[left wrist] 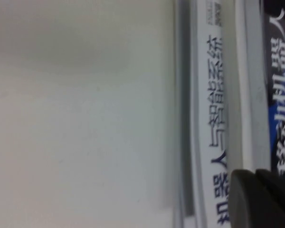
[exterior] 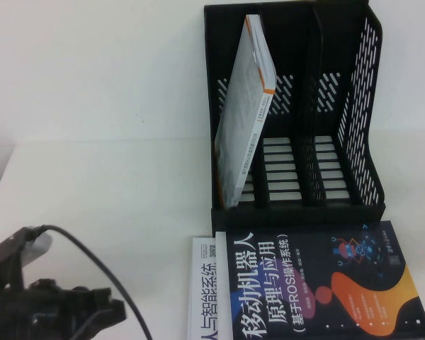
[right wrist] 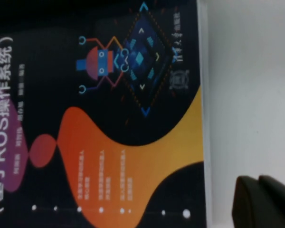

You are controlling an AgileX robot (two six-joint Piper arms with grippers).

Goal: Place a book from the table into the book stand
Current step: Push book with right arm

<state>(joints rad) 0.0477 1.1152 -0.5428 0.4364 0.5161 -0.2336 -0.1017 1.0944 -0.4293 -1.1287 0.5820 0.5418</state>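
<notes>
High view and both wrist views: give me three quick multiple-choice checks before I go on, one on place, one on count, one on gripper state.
1. Where is the dark navy book?
A. flat on the table in front of the book stand
B. upright in the stand
C. held in the air

2. How many books are in the stand now?
A. none
B. one
C. three

3. How are the left gripper and right gripper?
A. both wide open
B. both shut, holding nothing
C. right shut on the navy book

Answers: 1 A, its cover lies face up; 2 B, only a white book leans in the leftmost slot; 3 B, fingers together beside the books.
</notes>
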